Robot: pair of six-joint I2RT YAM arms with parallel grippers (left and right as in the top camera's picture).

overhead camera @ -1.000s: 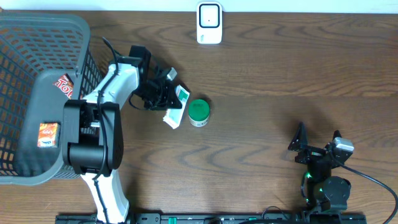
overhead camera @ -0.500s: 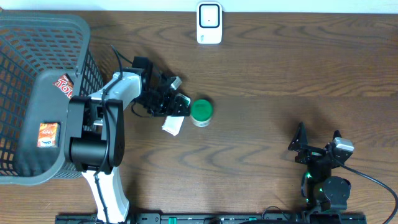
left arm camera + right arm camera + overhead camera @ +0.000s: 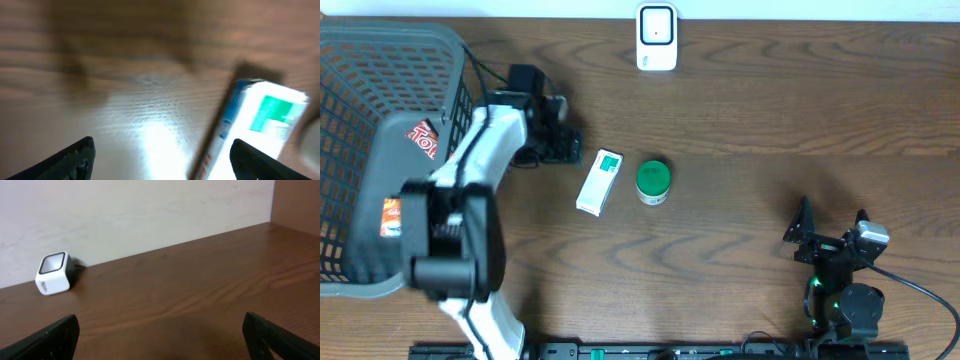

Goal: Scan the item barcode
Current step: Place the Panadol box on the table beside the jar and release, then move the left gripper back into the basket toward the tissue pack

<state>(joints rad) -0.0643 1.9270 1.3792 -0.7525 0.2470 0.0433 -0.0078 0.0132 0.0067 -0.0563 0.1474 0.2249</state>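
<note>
Carton [image 3: 600, 182] lies free on the counter [image 3: 770, 120]; both arms' jaws stand spread

The white-and-green carton rests flat just beside a green-lidded jar [image 3: 653, 181]; the left gripper [image 3: 567, 148] hangs near it, jaws wide and empty; the right gripper [image 3: 832, 228], also unclenched, sits well apart; the blurred wrist view seems to show a blue edge on the carton.
</note>
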